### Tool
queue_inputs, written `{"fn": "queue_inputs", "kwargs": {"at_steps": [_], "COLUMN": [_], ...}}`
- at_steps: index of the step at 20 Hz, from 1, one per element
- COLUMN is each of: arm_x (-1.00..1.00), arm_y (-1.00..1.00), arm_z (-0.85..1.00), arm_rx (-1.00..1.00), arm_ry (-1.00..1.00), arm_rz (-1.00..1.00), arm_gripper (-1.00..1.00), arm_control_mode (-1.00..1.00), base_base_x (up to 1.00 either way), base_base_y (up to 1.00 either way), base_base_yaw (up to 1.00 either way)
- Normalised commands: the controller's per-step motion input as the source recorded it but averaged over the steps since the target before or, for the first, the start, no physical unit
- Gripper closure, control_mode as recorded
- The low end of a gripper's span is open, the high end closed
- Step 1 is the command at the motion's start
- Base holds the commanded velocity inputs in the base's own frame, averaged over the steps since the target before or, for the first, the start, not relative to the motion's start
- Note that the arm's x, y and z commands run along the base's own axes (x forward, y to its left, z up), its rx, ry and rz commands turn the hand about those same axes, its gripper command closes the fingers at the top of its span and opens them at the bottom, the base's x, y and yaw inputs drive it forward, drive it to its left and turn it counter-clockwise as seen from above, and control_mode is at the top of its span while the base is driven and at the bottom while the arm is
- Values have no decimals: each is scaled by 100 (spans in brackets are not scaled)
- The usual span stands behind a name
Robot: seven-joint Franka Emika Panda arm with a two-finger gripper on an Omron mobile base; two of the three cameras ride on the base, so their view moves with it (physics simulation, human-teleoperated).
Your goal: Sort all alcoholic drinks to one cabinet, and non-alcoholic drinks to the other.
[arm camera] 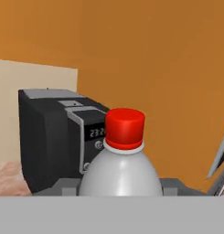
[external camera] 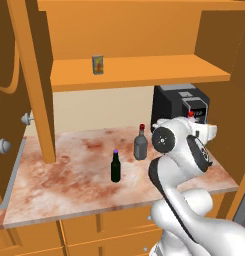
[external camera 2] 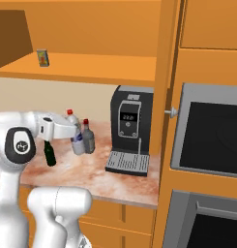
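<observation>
My gripper point(external camera 2: 77, 139) is shut on the white plastic bottle point(external camera 2: 71, 121), a non-alcoholic drink, low over the counter point(external camera: 69, 185) beside the coffee machine. Its red cap point(arm camera: 125, 128) fills the hand view's middle and peeks past my hand point(external camera: 191, 114). Whether it rests on the counter I cannot tell. The alcoholic drinks stand on the counter: the squat grey bottle point(external camera: 140, 146) point(external camera 2: 88, 139) just right of the held one, and the slim dark beer bottle point(external camera: 115, 168) point(external camera 2: 50, 154) nearer the front. The small juice carton point(external camera: 98, 64) point(external camera 2: 42, 57) stands on the open cabinet's shelf point(external camera: 144, 75).
A black coffee machine point(external camera: 179, 105) point(external camera 2: 129, 128) point(arm camera: 49, 132) stands at the back right of the counter. An open cabinet door point(external camera: 11, 80) with knobs hangs at the left. A tall cabinet side point(external camera 2: 168, 72) and a built-in oven point(external camera 2: 212, 140) close off the right.
</observation>
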Motion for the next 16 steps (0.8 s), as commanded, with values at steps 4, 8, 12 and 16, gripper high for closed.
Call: {"fn": "queue_inputs", "kwargs": {"at_steps": [4,8,12,16], "arm_x": [-20,-3,0,8], "arm_y": [0,0,1,7], "arm_z": [67,63,52,47], "arm_rx": [4,4,11,15], "arm_ry": [0,0,0,0], "arm_rz": [23,21,20,20], "arm_gripper": [100,100,100,100], "arm_control_mode": [-100,-100,-100,-100], "base_base_x": [0,0,0,0], "base_base_y": [0,0,0,0], "base_base_yaw": [0,0,0,0]}}
